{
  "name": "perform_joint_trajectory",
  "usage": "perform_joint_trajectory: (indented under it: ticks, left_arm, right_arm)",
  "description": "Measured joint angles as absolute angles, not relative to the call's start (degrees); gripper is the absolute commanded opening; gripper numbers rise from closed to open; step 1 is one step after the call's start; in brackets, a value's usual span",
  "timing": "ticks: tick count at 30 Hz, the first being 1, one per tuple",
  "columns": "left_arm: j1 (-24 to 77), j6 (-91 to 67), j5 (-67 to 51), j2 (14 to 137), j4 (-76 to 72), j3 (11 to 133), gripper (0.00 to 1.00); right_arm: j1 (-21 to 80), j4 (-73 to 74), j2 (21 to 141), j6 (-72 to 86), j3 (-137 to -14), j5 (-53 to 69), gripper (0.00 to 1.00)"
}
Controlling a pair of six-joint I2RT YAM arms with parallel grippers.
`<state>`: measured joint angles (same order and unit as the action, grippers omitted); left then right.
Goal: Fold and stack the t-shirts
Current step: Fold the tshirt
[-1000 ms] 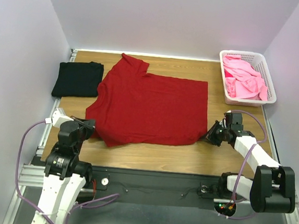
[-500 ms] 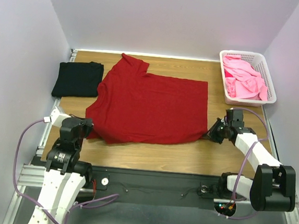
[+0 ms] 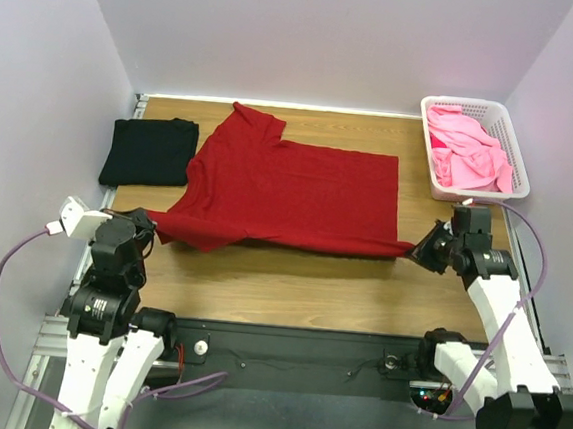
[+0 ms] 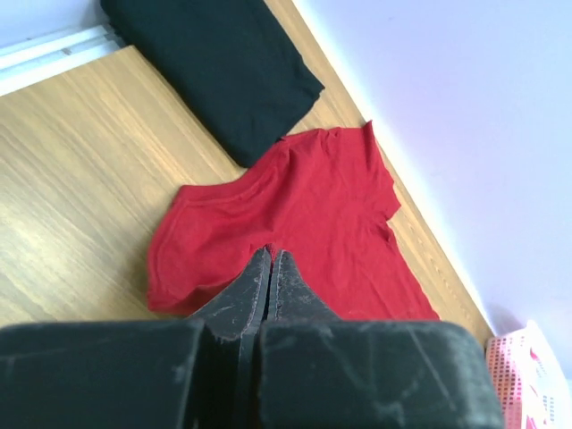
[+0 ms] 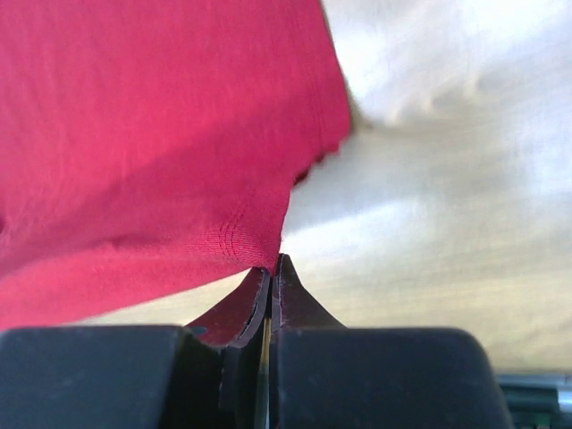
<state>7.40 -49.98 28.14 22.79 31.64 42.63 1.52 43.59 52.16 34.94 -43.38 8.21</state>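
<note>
Left gripper [image 3: 153, 227] pinches the near sleeve and right gripper [image 3: 416, 252] the near hem corner of the dark red t-shirt [image 3: 289, 190] (jaws pressed together on cloth). It lies mid-table [image 3: 290, 285], long axis left-right, body stretching away toward the far edge; fold likely goes that way.

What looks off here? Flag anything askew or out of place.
Nothing damaged or spilled. The dark red t-shirt is bunched along its near edge, pinched by the left gripper and right gripper. Pink t-shirts lie crumpled in the white basket.
</note>
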Motion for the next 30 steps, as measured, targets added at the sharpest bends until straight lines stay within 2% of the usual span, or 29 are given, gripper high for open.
perform_joint_trajectory:
  ticks: [9,14,22,30]
  left_arm:
    - [7.4,-51.7,28.8,15.3,38.5,42.9,0.00]
    - [7.4,-52.4,28.7,13.7,40.6,42.9,0.00]
    - [7.4,-51.8,27.9,16.2,39.9,42.3,0.00]
    - [7.4,-46.9,27.0,28.2,30.6,39.7,0.00]
  right_arm:
    - [1.5,56.6,43.7,37.9,-42.2,11.9,0.01]
    - [1.5,59.6,43.2,38.3,-40.6,12.9,0.01]
    - [1.5,60.1,49.1,37.5,-41.6,11.5,0.01]
    - [1.5,55.7,59.2,35.2,-46.0,9.5,0.01]
